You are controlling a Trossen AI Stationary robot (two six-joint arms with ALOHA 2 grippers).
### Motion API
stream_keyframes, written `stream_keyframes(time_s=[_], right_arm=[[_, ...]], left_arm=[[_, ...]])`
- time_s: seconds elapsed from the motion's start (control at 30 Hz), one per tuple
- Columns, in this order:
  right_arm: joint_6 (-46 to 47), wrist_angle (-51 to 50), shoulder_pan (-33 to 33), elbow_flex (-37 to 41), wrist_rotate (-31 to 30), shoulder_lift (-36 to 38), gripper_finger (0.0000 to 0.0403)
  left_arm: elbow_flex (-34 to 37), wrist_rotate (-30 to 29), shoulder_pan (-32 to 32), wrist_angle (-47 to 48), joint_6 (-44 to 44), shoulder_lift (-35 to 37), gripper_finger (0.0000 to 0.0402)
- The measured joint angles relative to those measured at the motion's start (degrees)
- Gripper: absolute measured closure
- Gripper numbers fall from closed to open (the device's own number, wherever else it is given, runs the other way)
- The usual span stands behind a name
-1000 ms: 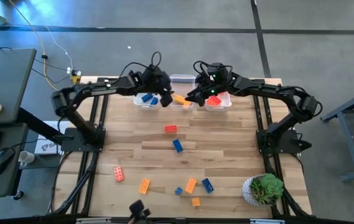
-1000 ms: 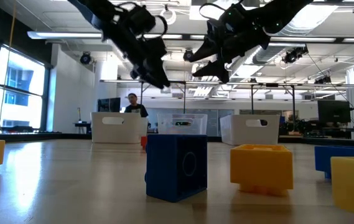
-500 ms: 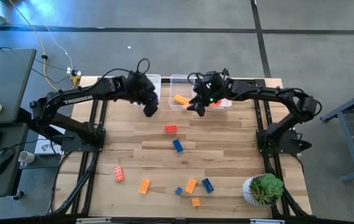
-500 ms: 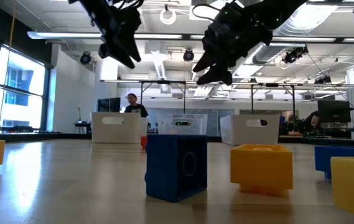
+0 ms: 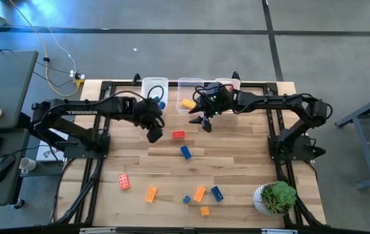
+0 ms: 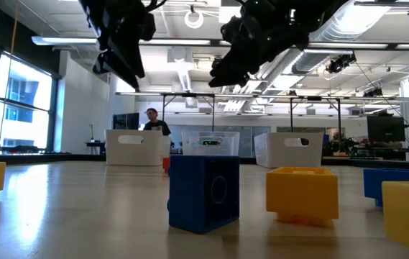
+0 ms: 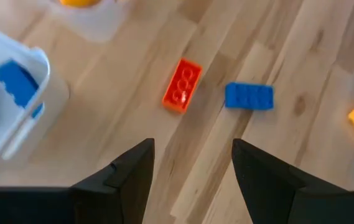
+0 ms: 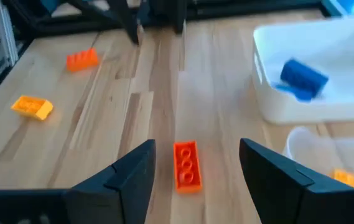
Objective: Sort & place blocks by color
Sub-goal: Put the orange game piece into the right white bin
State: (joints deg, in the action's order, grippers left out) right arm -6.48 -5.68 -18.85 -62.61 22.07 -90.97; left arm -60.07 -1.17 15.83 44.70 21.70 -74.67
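Red, blue and orange blocks lie loose on the wooden table. A red block lies flat near the middle, and a blue block just nearer than it. My left gripper hovers open to the red block's left, slanting down toward it. My right gripper hovers open above and beyond the red block. Both hold nothing. Several more blocks lie near the front edge. Blue blocks sit in the left bin, and an orange block sits in the middle bin.
Three bins, the middle one clear and the outer two white, stand in a row at the far edge; my right arm covers much of the right one. A potted plant stands at the near right corner. In the low view a blue block and a yellow block loom close.
My left gripper has drawn back from over the left bin toward the near edge and a little left, tipping further down. My right gripper has left the middle bin, gone toward the table's middle and rolled. Both stay open and nothing held has moved.
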Motion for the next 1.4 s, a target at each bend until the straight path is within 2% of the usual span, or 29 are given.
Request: stream_keyframes(time_s=[0.13, 0.43, 0.57, 0.7, 0.87, 1.17, 1.4], right_arm=[[-1.0, 5.2, 0.0, 0.0, 0.5, -1.6, 0.0185], [-1.1, 16.7, 1.4, -0.6, 0.6, -5.6, 0.0185], [-1.6, 13.2, 2.3, -6.1, 0.6, -8.1, 0.0185], [-2.9, 4.8, 2.5, -12.7, 0.6, -11.8, 0.0185], [-3.9, -3.3, 2.9, -17.8, 0.5, -15.8, 0.0185], [-8.6, -8.5, 5.1, -18.1, -0.3, -20.1, 0.0185], [-7.9, -8.3, 5.9, -18.0, -2.1, -23.4, 0.0185]], left_arm=[[2.7, -1.6, -1.2, -1.8, 2.4, 0.0, 0.0202], [4.8, -0.9, -1.4, -0.7, 4.7, 0.3, 0.0202], [5.0, -1.1, -1.2, 2.4, 3.8, 1.3, 0.0202], [5.0, -2.0, -0.5, 5.9, 3.3, 3.3, 0.0202], [5.0, -5.4, -0.4, 10.8, 3.6, 6.4, 0.0202], [5.0, -10.2, 1.6, 12.6, 4.8, 11.5, 0.0202], [5.0, -9.8, 5.6, 12.5, 3.2, 12.1, 0.0202]])
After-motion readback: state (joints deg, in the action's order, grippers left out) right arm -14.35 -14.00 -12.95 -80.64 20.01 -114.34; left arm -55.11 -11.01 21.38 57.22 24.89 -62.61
